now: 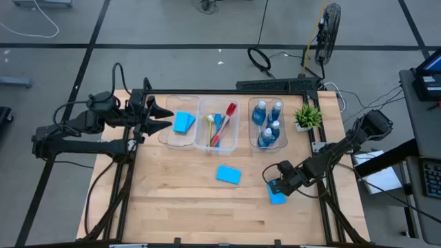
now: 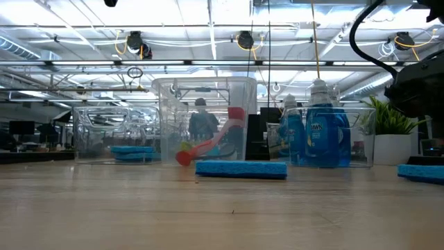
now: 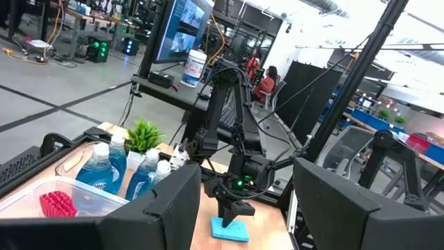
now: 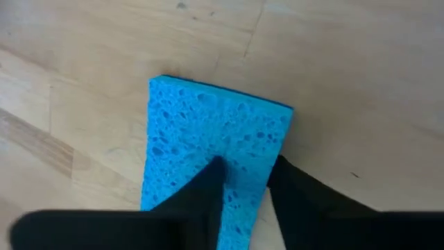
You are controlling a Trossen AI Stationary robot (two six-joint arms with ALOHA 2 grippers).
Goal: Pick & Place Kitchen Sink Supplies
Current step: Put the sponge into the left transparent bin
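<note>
Table (image 1: 186, 207): I'm seeing pale wood planks, three clear bins (image 1: 218, 125) lining the far edge.
Right gripper (image 1: 279, 187): fingers pinching onto a blue sponge (image 4: 208, 139) lying flat near the right edge.
Left gripper (image 1: 165, 117): hovering part-open, holding nothing, by the left bin.
Second sponge (image 1: 228, 174): lying mid-table.
Room: I'm viewing a grey floor, a fan (image 1: 329, 31).

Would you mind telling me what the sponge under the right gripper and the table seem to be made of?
The sponge looks like soft cellulose or foam: matte bright blue, pitted with small open pores. The table looks like wood, probably butcher block: pale joined strips with visible grain and a smooth low-sheen finish.
</note>
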